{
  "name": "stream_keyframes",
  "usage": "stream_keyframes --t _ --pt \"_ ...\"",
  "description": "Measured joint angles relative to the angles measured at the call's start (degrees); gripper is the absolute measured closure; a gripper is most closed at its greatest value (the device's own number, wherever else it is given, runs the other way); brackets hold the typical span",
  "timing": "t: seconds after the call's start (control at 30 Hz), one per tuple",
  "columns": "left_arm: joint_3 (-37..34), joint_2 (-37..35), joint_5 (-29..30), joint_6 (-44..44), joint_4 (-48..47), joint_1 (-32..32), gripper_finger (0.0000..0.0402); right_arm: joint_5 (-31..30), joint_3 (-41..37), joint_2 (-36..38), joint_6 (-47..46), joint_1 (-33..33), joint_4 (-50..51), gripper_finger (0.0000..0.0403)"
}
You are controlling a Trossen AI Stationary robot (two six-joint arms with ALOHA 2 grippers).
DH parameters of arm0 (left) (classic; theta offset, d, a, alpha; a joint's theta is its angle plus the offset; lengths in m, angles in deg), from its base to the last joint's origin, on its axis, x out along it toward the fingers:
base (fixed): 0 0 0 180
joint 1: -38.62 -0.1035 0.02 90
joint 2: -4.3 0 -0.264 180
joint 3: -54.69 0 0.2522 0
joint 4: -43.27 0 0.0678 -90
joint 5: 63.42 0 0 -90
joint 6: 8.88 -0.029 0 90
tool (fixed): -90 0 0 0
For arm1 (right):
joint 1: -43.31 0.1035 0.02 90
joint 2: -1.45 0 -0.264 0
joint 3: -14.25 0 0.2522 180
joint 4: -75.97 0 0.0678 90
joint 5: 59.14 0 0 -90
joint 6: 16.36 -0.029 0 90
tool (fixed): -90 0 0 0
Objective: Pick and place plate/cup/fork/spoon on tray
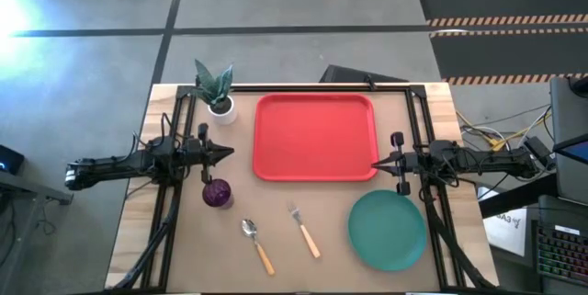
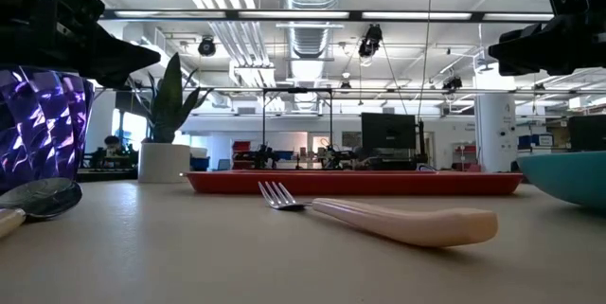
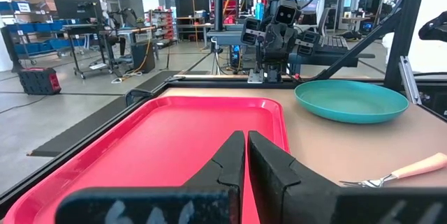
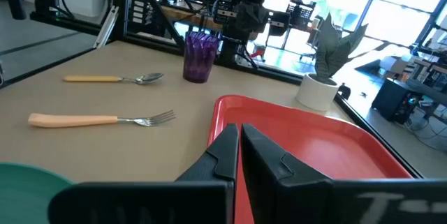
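Starting state: nothing is on the tray (image 1: 315, 137) yet; all four pieces lie on the tabletop (image 1: 138, 240).
Left end effector (image 1: 228, 153): clenched, empty, hovering at the tray's left edge.
Right end effector (image 1: 376, 164): clenched, empty, at the tray's right edge.
Cup (image 1: 217, 193): just beside the left end effector, toward the front edge; probably light, faceted plastic, so a grip across the rim or wall seems best.
Plate (image 1: 387, 230): near the right end effector, toward the front; stiff and flat, likely only its raised rim offers a hold.
Fork (image 1: 304, 230): between both end effectors, forward of the tray; thin and low, so pinch the handle.
Spoon (image 1: 257, 244): beside the fork, closer to the left end effector; same handling.
Plant pot (image 1: 220, 106): beyond the left end effector at the tray's far corner, clear of likely paths.
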Motion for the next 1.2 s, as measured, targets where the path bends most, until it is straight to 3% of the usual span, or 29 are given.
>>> stream_keyframes --t 0.53,0.7,0.8,1.0,1.2 --pt "0.0 0.0 0.0 0.0 0.0 0.0 0.0402 0.0 0.0 0.0 0.0 0.0 0.0 0.0394" --pt "0.0 0.0 0.1 0.0 0.0 0.0 0.0402 -1.3 -0.3 0.0 16.2 0.0 -2.7 0.0394" --pt "0.0 0.0 0.4 0.0 0.0 0.0 0.0402 -1.4 -0.3 0.0 20.8 0.0 -4.5 0.0394" --pt "0.0 0.0 0.3 0.0 0.0 0.0 0.0402 -1.8 -0.2 0.0 19.3 0.0 -4.9 0.0394" --pt "0.0 0.0 0.3 0.0 0.0 0.0 0.0402 -1.6 -0.2 -0.1 3.0 0.0 -5.0 0.0394"
